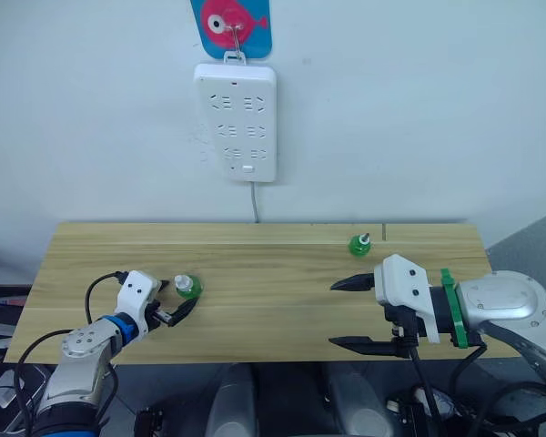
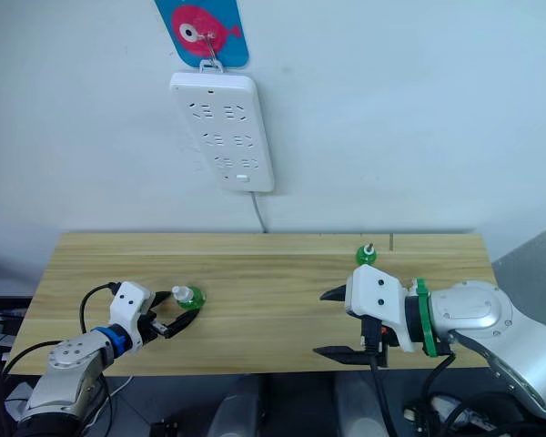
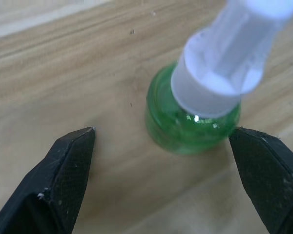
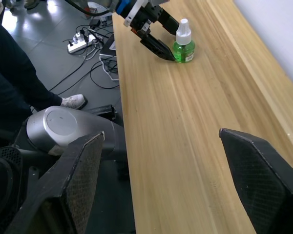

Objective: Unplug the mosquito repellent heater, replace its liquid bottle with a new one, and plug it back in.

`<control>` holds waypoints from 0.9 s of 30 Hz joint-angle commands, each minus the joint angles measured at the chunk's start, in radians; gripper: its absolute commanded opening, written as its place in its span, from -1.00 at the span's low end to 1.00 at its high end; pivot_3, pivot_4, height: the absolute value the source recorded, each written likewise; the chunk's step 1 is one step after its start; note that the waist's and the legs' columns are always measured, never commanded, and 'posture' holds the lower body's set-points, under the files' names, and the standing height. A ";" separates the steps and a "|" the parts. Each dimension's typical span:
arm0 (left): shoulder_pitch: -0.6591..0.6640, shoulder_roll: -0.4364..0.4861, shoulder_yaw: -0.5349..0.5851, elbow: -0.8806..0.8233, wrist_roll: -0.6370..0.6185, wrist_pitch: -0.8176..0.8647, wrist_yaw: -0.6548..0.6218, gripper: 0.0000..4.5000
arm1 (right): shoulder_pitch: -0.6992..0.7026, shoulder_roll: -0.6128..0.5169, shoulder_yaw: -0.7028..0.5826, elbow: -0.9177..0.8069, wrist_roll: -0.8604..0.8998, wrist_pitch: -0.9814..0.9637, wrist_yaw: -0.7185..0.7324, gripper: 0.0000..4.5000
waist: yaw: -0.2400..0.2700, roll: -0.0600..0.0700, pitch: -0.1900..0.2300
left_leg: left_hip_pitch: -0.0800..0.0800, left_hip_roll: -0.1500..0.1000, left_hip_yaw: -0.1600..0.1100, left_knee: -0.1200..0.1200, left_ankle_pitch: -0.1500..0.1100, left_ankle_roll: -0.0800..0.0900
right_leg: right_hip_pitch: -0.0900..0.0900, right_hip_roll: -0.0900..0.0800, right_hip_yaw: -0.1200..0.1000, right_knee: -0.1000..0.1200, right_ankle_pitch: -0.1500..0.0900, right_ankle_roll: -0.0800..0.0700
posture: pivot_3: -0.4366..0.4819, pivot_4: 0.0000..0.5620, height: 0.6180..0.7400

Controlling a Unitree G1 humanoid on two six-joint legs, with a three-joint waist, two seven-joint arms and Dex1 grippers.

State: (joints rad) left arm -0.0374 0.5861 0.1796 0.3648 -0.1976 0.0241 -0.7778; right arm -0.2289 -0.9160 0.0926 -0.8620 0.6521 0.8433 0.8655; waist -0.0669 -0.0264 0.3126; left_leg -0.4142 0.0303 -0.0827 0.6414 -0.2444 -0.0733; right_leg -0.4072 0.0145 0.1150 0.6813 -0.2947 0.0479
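A small green liquid bottle (image 1: pixel 187 288) with a white capped top stands upright on the left part of the wooden table (image 1: pixel 273 273). My left gripper (image 1: pixel 182 299) is open, one black finger on each side of the bottle's base (image 3: pixel 185 124), with small gaps to it. A second green bottle (image 1: pixel 359 243) with an uncapped tip stands far right near the wall. My right gripper (image 1: pixel 334 314) is partly open over the table's front right, with nothing between its fingers. The mosquito repellent heater is out of view.
A white multi-socket power strip (image 1: pixel 236 121) hangs on the wall from a fish-shaped hook (image 1: pixel 231 25), its cord dropping behind the table. In the right wrist view, a person's leg and shoe (image 4: pixel 71 101) and floor cables (image 4: pixel 83 46) lie beyond the table's left end.
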 commanded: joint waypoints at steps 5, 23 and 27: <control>0.016 -0.016 -0.037 0.018 0.011 -0.060 -0.021 1.00 | -0.019 -0.016 -0.028 -0.063 0.052 0.021 -0.029 0.75 | -0.007 0.002 0.003 | -0.001 0.000 0.000 0.001 0.000 0.000 | 0.000 0.000 0.000 0.000 -0.002 0.005 | -0.38 0.26 1.00; -0.041 -0.021 -0.053 0.147 0.024 -0.169 -0.026 -0.01 | 0.003 -0.040 -0.046 -0.084 0.102 0.037 -0.071 0.77 | -0.018 0.005 0.005 | -0.001 -0.001 0.001 0.002 0.000 0.000 | 0.000 0.000 0.000 -0.001 -0.002 0.007 | -0.41 0.27 1.00; -0.054 -0.015 -0.064 0.144 0.026 -0.205 -0.054 -0.01 | 0.018 -0.046 -0.055 -0.094 0.109 0.037 -0.075 0.77 | -0.019 0.005 0.006 | -0.001 -0.001 0.001 0.002 0.000 0.000 | 0.000 0.000 0.000 -0.001 -0.002 0.007 | -0.43 0.27 1.00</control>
State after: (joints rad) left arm -0.1034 0.5638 0.1309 0.5062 -0.1816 -0.1634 -0.8090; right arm -0.2174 -0.9543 0.0603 -0.8989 0.7357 0.8850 0.7899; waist -0.0859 -0.0211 0.3186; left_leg -0.4149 0.0296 -0.0819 0.6430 -0.2443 -0.0733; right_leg -0.4072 0.0148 0.1154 0.6805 -0.2970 0.0546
